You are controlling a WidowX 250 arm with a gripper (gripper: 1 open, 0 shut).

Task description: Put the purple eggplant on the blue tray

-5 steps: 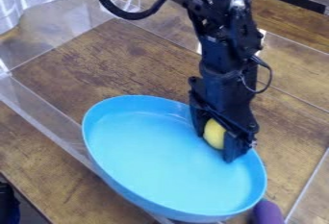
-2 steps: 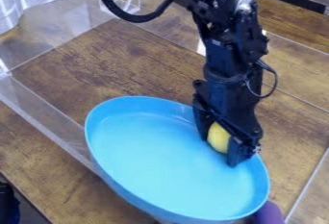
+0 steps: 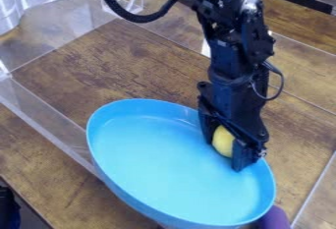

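Observation:
The blue tray (image 3: pixel 157 159), a large oval dish, lies on the wooden table in the lower middle of the camera view. My gripper (image 3: pixel 227 141) reaches down over its right rim, fingers shut on a yellow lemon-like ball (image 3: pixel 225 140). Only the tip of the purple eggplant (image 3: pixel 274 217) shows, at the bottom edge just right of the tray and well below my gripper.
A clear plastic wall (image 3: pixel 39 61) runs along the left side of the wooden table (image 3: pixel 125 66). The black arm (image 3: pixel 210 17) comes down from the top centre. Bare wood lies behind and to the right of the tray.
The gripper with the yellow ball shifted slightly right and down a second ago, and the tray slid a little with it. Nothing has moved in the last half second.

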